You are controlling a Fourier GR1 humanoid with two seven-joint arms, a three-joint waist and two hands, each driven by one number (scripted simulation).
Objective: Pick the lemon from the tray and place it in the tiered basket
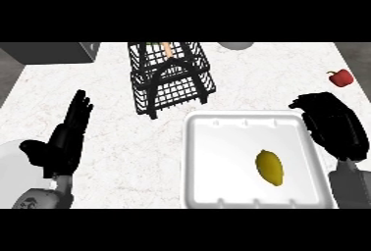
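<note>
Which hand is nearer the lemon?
Right. The right hand hovers over the tray's right rim, beside the lemon; the left hand rests far across the counter.

Black, glossy left hand [62, 142] and right hand [334, 126], each jointed with fingers and thumb, on rounded grey forearms.

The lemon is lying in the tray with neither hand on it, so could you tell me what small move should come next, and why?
Probably bring the right hand leftward and down over the lemon. The lemon lies untouched in the white tray, and that hand hovers just beside the tray's right rim, far nearer than the left hand, which rests open at the view's left.
</note>
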